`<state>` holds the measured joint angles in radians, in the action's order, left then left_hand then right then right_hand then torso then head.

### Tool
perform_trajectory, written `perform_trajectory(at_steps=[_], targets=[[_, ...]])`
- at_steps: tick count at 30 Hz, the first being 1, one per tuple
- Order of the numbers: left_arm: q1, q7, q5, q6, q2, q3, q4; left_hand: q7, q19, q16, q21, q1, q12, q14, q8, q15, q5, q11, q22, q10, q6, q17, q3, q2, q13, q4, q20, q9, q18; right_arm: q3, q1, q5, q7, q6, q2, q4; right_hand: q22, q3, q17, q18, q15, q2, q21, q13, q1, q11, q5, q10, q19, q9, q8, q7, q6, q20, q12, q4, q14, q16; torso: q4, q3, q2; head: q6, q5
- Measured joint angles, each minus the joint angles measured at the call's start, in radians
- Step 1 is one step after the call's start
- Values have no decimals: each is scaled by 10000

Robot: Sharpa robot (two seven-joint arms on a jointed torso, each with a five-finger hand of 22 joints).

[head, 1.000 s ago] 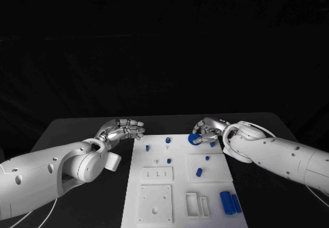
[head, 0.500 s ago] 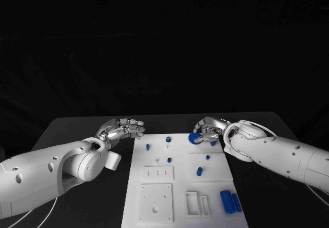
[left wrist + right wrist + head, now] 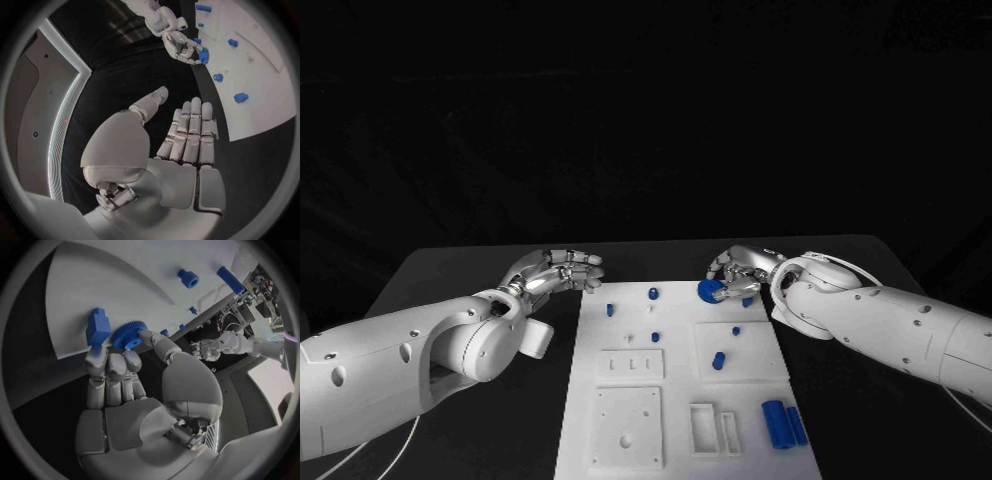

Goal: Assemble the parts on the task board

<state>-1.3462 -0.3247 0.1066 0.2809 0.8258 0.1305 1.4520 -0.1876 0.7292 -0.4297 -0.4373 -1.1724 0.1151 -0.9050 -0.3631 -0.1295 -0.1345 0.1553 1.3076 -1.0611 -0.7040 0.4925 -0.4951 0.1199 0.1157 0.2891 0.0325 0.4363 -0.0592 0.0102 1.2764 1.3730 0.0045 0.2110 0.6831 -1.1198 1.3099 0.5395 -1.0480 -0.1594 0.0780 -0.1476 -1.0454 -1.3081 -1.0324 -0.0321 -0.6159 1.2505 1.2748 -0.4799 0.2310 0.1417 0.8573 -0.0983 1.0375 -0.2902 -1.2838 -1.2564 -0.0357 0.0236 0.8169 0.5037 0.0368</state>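
The right hand (image 3: 737, 272), pinching the blue gear (image 3: 711, 291), has edged toward 3 o'clock over the task board (image 3: 678, 390).

A robotics lab: black-draped table (image 3: 473, 262), white task board (image 3: 678, 400).

text: none legible | labels: none | numbers: none | signs: none

My two arms are smooth white shells, rounded and bulging at the wrists, dotted with small dark screw holes. A thin pale cable trails under each forearm. The left hand (image 3: 557, 271) and right hand (image 3: 737, 270) are silver metal, with segmented fingers and paler pads on the palms and fingertips (image 3: 195, 106).
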Motion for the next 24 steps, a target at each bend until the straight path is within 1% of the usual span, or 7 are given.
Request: perform_trajectory(at_steps=[3,5,6,10,13,22,24], targets=[[0,2,0,-1,0,0,0,0,0,0,0,0,0,0,0,0,0,0,0,0,0,8,0,0,0,0,0,0,4,4,-8,3,13,1,-9,3,1,61,-19,0,0,0,-38,0,0,0,0,0,1,-2,-2,32,33,1,0,8,0,0,2,0,0,12,1],[0,3,0,-2,0,0,0,0,0,0,0,0,0,0,0,0,0,0,0,0,0,10,0,0,1,0,0,0,6,6,-15,41,14,14,-25,3,2,68,-43,0,26,0,-39,0,1,0,202,0,1,-8,-2,35,37,1,0,14,-25,0,2,0,0,19,4],[0,4,0,-2,0,0,0,0,0,0,0,0,0,0,0,0,0,0,-1,0,0,9,0,0,1,0,0,0,7,6,-19,62,14,24,-34,1,3,69,-58,0,39,0,-81,0,0,0,519,1,1,-11,-2,18,63,2,0,15,-39,0,1,0,0,21,6],[0,6,0,-5,1,0,0,0,0,0,0,0,0,0,0,0,0,0,-1,0,0,9,0,0,1,0,0,0,11,7,-42,161,-6,80,-80,-27,-3,-146,-115,1,44,0,-93,0,6,4,2662,4,0,-31,44,-36,168,3,108,7,-43,28,-2,0,0,35,8],[0,9,0,-6,3,0,2,0,0,0,0,0,0,0,0,0,0,0,-1,0,0,9,0,0,1,0,0,1,35,6,-56,272,-39,142,-103,-46,-4,-213,-143,0,95,4,-93,0,118,75,3454,75,1,-60,128,-132,267,3,140,-7,-94,28,-6,-1,0,56,8],[0,21,0,-7,22,0,7,0,0,0,0,0,0,0,0,0,0,0,-3,0,0,8,0,0,2,0,0,1,-85,3,-60,799,-131,279,-120,-41,-3,-166,-185,-19,197,53,-90,1,191,201,3914,131,2,-171,437,-435,711,4,148,83,-148,117,-14,-10,0,79,12],[0,25,0,-7,27,0,11,0,0,0,0,0,0,0,0,0,0,0,-3,0,0,7,0,0,2,0,0,1,-86,1,-59,885,-134,285,-120,-44,-3,-130,-197,-28,242,85,-90,1,223,252,3990,182,2,-177,447,-438,759,4,148,49,-166,124,-12,-10,0,87,9]])
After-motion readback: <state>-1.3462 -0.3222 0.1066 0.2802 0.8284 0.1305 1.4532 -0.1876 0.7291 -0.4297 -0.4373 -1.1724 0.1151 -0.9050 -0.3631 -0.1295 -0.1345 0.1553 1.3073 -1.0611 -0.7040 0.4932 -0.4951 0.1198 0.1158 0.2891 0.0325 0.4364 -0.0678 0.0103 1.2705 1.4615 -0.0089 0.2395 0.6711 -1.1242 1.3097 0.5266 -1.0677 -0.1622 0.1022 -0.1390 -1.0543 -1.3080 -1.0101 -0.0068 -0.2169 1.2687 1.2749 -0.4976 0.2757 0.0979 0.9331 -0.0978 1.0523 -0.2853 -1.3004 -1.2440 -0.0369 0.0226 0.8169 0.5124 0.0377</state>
